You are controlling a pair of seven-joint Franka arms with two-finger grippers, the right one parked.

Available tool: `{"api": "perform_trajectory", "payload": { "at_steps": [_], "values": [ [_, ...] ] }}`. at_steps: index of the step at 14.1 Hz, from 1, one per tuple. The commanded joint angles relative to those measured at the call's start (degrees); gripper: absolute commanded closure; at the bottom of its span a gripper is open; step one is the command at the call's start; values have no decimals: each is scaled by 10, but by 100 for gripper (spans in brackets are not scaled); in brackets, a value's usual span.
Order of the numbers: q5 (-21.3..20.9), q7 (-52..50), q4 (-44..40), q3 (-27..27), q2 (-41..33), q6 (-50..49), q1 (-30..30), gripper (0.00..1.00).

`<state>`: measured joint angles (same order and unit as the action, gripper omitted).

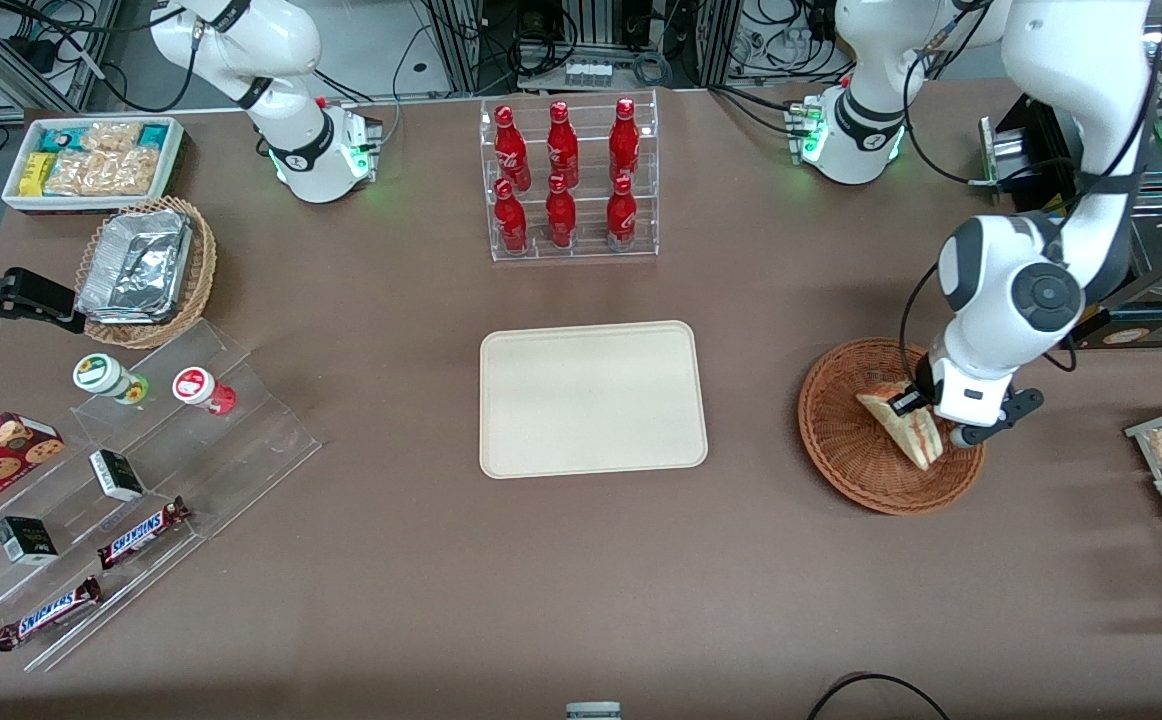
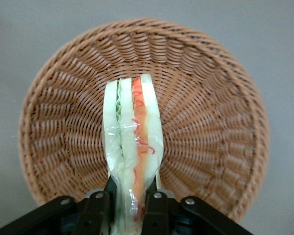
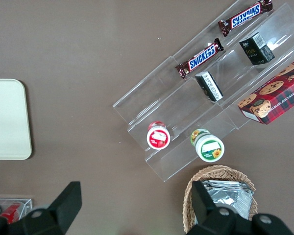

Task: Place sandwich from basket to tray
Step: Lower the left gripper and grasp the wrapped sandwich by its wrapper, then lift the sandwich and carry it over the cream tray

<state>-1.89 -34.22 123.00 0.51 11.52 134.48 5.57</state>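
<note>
Woven reddish-brown basket (image 1: 846,440) with the left arm's gripper (image 1: 926,412) clamping the sandwich (image 1: 903,425) over it.

White and bulky, the working arm (image 1: 1026,290) is reaching down from its base, its wrist bending so that the gripper is hanging over the middle of the basket at the working arm's end of the table. The cream tray (image 1: 591,398) is lying bare at the table's middle, well apart from the basket. In the wrist view the basket (image 2: 215,122) is filling most of the frame, and the black fingers (image 2: 99,208) are pinching one end of the sandwich (image 2: 134,142) from both sides. The wedge is pointing away from the gripper toward the basket, its long axis running along the fingers' reach and its cut edge, with green, orange and red layers, facing the wrist camera.
</note>
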Motion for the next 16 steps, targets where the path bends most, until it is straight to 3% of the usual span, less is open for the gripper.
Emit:
{"api": "perform_trajectory", "payload": {
  "at_steps": [1, 6, 9, 16],
  "values": [
    [-3, 0, -78, -9, -26, -110, 25, 100],
    [6, -2, -271, -14, 3, -285, 108, 100],
    [7, -10, -355, -14, 53, -334, 181, 100],
    [18, -149, -430, -15, 163, -292, 322, 100]
  ]
}}
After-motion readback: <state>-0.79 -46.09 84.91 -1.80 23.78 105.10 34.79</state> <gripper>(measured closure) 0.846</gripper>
